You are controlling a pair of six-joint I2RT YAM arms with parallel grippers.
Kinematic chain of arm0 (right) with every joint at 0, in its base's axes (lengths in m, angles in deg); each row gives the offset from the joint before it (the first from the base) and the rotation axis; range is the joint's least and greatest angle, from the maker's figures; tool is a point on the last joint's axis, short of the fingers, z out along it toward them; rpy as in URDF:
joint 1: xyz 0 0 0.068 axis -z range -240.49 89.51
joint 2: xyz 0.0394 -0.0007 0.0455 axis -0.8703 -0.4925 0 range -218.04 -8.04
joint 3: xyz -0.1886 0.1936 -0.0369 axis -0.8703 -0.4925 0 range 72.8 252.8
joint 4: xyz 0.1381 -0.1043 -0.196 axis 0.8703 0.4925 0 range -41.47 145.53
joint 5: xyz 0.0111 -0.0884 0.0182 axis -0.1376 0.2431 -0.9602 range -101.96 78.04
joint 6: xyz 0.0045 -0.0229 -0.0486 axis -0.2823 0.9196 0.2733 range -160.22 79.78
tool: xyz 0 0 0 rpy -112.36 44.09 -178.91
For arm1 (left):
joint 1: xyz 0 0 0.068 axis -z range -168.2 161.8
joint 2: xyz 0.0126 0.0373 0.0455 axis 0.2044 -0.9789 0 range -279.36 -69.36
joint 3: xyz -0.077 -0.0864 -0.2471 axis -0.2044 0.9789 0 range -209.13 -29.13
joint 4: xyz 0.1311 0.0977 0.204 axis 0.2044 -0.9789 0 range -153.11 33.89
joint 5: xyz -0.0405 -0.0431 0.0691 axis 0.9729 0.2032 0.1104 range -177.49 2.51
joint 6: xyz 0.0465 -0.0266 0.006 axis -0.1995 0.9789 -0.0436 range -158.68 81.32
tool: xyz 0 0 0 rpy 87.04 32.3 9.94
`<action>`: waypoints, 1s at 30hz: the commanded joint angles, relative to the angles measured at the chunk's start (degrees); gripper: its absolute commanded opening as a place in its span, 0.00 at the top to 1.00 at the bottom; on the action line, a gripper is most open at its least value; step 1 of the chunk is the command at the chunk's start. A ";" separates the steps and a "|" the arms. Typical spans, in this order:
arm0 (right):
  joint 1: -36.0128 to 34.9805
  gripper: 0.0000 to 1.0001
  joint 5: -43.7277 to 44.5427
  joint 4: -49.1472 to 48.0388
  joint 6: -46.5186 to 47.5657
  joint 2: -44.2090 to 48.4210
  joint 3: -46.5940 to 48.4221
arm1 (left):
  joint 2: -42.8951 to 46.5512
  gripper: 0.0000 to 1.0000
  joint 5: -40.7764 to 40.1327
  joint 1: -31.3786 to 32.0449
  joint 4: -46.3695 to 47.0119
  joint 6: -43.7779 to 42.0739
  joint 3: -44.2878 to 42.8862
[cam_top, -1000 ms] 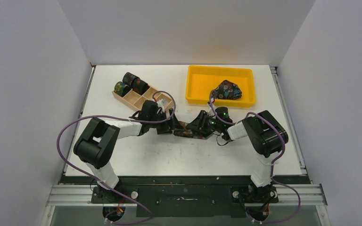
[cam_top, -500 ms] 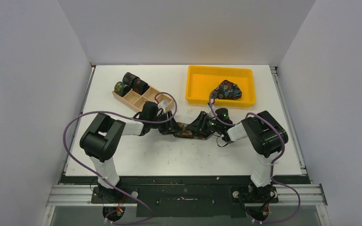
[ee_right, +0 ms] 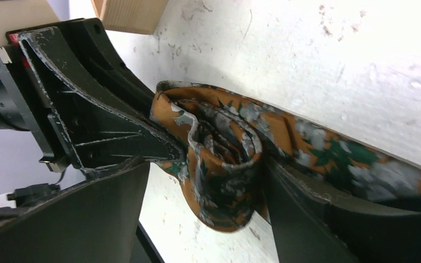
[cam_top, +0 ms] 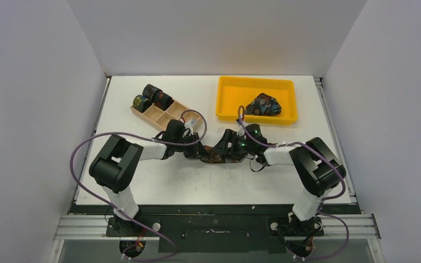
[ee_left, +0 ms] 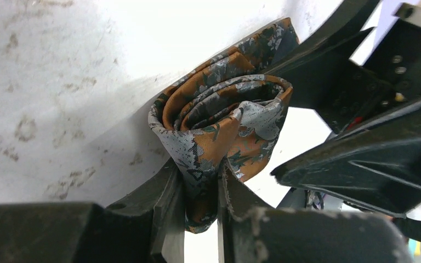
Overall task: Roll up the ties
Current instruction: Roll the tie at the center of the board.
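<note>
Rust-brown tie [ee_left: 214, 137], half-rolled, lying at the centre of the tabletop [cam_top: 197, 181]: left jaws clamped on the coil's lower edge, right jaws apart astride the coil; likely fault: the loose coil springs open or telescopes if that thin pinch slips

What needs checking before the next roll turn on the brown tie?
1. Left pincer clamped on the brown tie: ok, fabric is pinched.
2. Right pincer gripping the roll: not ok, it straddles the roll with a gap on one side.
3. Roll tight and even: not ok, the coils are loose and lopsided.
4. Unrolled tail length: cannot tell, the arms hide it.
5. Free compartment in the wooden box: ok, empty ones are visible.
</note>
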 commanded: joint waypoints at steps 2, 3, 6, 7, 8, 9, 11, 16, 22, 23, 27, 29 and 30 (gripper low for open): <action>-0.37 0.19 11.52 16.39 7.31 9.26 3.02 | 5.70 1.00 -8.62 0.19 -17.46 -7.49 -3.89; -0.42 0.19 13.37 17.96 7.93 10.78 3.17 | 6.36 1.00 -10.55 0.20 -21.15 -8.73 -4.92; -0.67 0.18 17.71 20.44 9.13 15.61 2.19 | 8.36 1.00 -16.60 0.24 -31.19 -11.91 -7.90; -0.93 0.18 18.53 20.29 9.33 17.16 1.43 | 8.65 1.00 -18.38 0.21 -32.71 -12.49 -8.74; -1.30 0.19 19.23 19.90 9.63 18.39 0.84 | 9.04 1.00 -20.09 0.20 -35.80 -12.96 -9.62; -1.68 0.20 19.63 19.45 9.99 19.51 0.16 | 9.33 1.00 -22.07 0.20 -38.19 -13.31 -10.50; -2.77 0.22 20.94 19.47 10.84 20.59 -0.55 | 9.62 1.00 -26.01 0.69 -42.60 -13.92 -12.59; -4.02 0.25 21.46 18.74 11.16 20.49 -1.97 | 10.02 1.00 -37.47 2.17 -51.08 -15.09 -16.96; -4.65 0.26 22.64 18.54 11.47 22.34 -5.02 | 9.01 1.00 -51.59 5.79 -59.79 -16.76 -21.62; -4.67 0.26 22.82 18.54 11.50 22.82 -5.73 | 8.64 1.00 -53.94 6.65 -61.13 -16.80 -22.50; -4.64 0.26 23.44 18.37 11.27 24.97 -8.43 | 6.17 1.00 -62.55 10.93 -66.59 -16.14 -26.46; -4.68 0.26 23.75 18.36 11.10 25.77 -9.67 | 4.39 1.00 -66.67 13.06 -69.73 -15.09 -28.89; -4.62 0.26 23.85 18.33 11.07 26.16 -10.44 | 3.02 1.00 -68.47 14.16 -71.58 -14.20 -30.42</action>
